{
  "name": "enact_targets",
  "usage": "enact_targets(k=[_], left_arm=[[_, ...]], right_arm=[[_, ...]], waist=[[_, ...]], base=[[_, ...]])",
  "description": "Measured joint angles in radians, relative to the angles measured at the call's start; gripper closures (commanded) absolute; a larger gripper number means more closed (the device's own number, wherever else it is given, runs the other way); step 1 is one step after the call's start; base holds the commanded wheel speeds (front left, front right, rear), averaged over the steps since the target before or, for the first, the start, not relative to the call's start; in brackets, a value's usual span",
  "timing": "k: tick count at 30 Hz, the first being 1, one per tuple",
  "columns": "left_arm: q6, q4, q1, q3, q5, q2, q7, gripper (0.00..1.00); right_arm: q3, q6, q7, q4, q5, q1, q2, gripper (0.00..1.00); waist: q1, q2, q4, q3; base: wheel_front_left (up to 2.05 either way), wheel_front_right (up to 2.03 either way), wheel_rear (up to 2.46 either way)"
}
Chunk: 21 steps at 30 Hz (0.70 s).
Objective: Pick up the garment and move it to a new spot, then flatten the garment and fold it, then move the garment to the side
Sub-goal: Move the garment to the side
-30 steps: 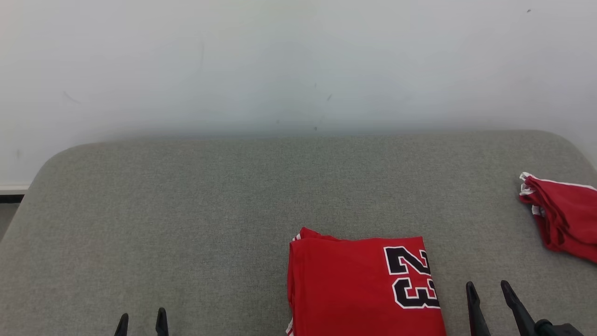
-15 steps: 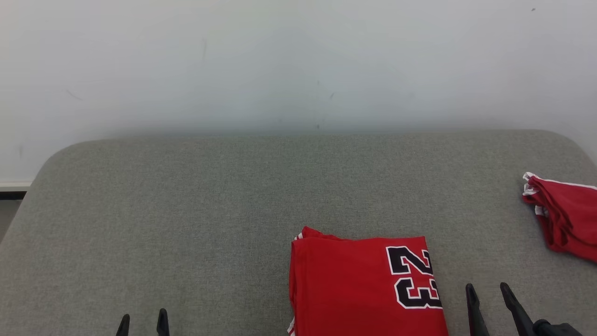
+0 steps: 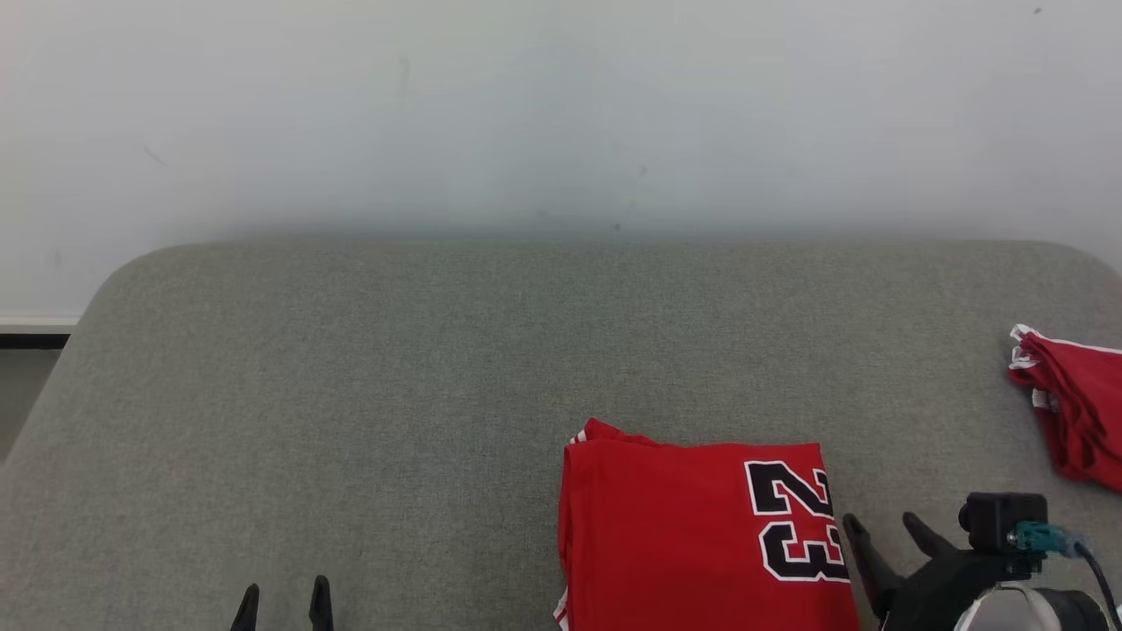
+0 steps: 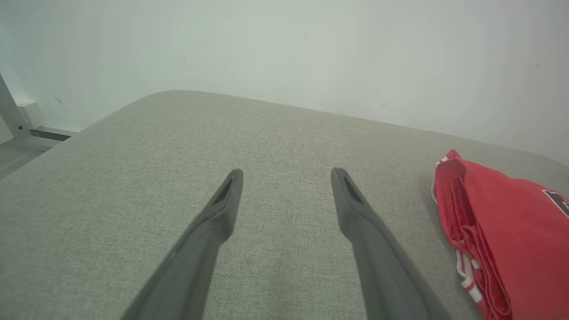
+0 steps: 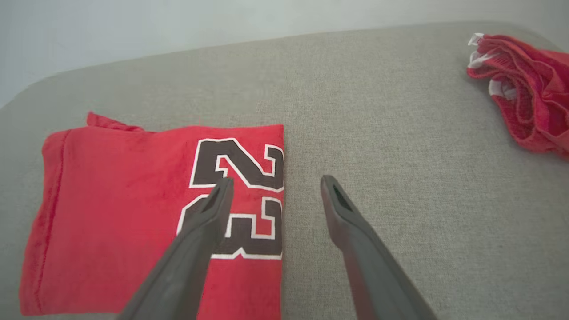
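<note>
Sideways, garment [image 3: 666, 535], 23 [image 3: 793, 519] along right edge

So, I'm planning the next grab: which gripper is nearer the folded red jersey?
Right. The right gripper straddles the numbered edge of the jersey; the left gripper sits well off its opposite side.

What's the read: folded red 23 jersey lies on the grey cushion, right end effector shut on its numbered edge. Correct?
No. The right end effector is open, fingers spread either side of that edge, per the right wrist view. The folded red 23 jersey does lie on the grey cushion.
</note>
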Motion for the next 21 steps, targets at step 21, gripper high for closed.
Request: enact_targets(k=[21], left_arm=[[0.0, -0.05, -0.061, -0.052, -0.008, 0.0, 0.0, 0.0]], right_arm=[[-0.15, 0.0, 0.483, -0.041, -0.128, -0.064, 0.044, 0.0]], waist=[[0.0001, 0.0001, 0.14, 0.129]], base=[[0.0, 0.0, 0.0]])
